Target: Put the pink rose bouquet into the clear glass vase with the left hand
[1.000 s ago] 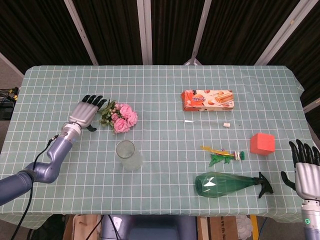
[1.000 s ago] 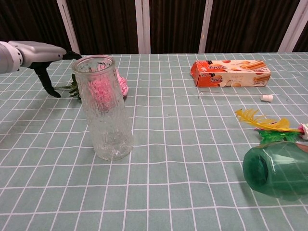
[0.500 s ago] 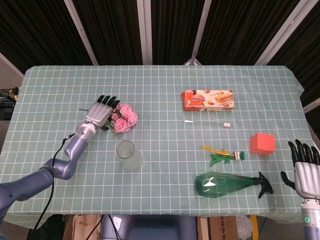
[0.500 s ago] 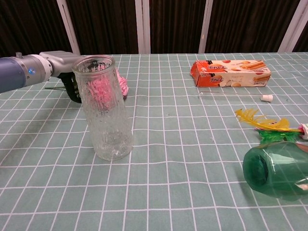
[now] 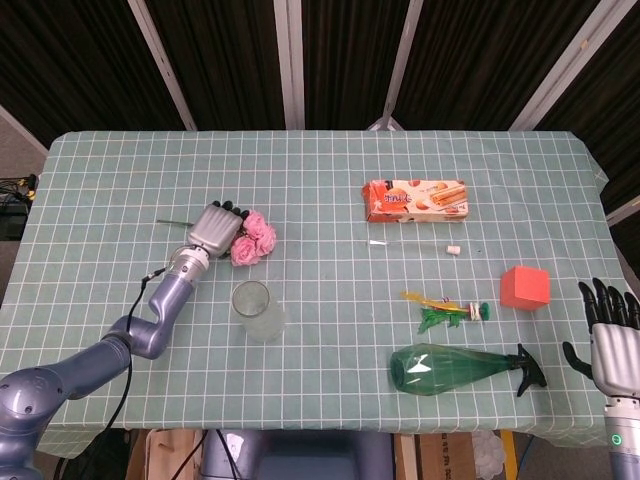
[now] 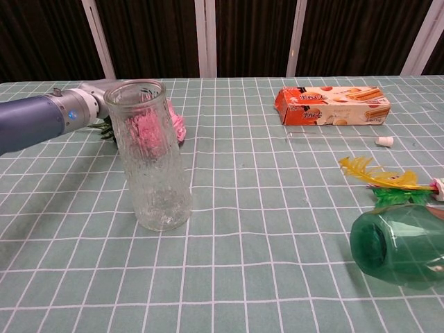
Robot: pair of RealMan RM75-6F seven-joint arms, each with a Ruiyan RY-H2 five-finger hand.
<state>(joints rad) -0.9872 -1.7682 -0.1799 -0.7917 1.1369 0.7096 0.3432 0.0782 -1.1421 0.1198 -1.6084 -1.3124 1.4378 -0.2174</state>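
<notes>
The pink rose bouquet lies on the green checked cloth left of centre, its thin stem pointing left. My left hand lies palm down over the bouquet's leaves, fingertips past them. Whether it grips the stems is hidden. The clear glass vase stands upright just in front of the bouquet. In the chest view the vase covers most of that hand, and the roses show through and beside it. My right hand hangs open at the table's front right corner, holding nothing.
A biscuit box lies at the back right of centre, with a small white cap in front of it. A red cube, a yellow-green toy and a green spray bottle on its side fill the front right.
My left hand has moved right from beside the bouquet until it lies over its leaves. The roses, the vase and the right hand have stayed in place.
</notes>
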